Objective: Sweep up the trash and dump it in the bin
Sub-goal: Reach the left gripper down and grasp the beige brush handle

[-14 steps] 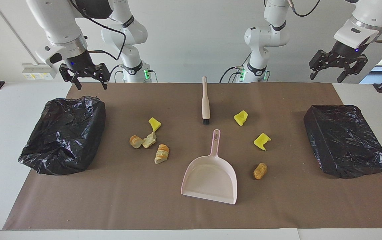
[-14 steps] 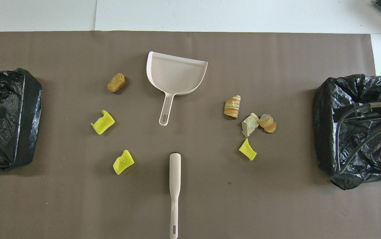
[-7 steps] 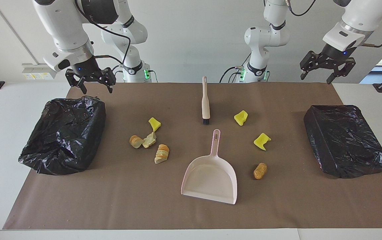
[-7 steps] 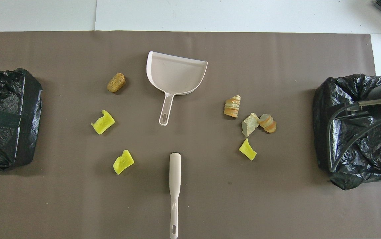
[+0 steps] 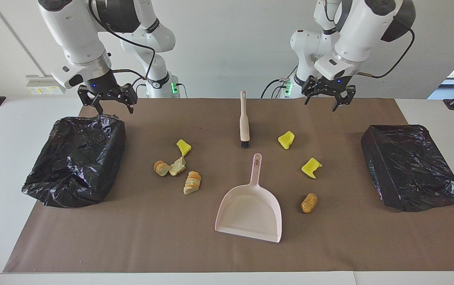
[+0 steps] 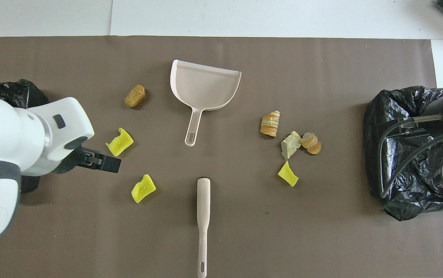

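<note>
Seven scraps of trash [image 5: 177,166], light spongy chunks and crumbly bread lumps better swept than pinched, lie scattered around the dustpan [image 5: 250,211] and brush [image 5: 244,118], as the left gripper [image 5: 327,99] and right gripper [image 5: 108,99] hover open-fingered and empty above the table.

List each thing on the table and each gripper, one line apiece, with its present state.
Dustpan: flat, empty.
Brush: lying untouched.
Trash: scattered on the mat, unswept.
Bins: lined with black bags.
Left gripper: open, raised, empty.
Right gripper: open, over a bin's edge.
</note>
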You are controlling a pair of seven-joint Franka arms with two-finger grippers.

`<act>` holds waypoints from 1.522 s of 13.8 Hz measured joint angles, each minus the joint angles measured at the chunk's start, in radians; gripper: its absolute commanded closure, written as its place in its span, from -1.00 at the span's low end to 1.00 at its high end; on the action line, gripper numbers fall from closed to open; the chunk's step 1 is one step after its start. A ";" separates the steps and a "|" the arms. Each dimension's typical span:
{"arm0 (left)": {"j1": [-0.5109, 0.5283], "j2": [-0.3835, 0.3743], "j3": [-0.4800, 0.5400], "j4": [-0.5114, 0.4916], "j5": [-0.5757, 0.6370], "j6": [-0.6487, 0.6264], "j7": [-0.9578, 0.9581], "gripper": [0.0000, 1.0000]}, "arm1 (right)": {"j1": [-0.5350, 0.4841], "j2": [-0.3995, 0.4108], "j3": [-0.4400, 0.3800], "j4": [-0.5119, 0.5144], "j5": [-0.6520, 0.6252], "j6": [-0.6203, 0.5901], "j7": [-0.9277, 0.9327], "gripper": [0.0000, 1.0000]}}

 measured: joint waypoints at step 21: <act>-0.586 0.031 -0.004 -0.523 -0.001 0.477 -0.629 -0.18 | 0.000 0.000 -0.001 -0.053 0.001 -0.012 -0.016 -1.00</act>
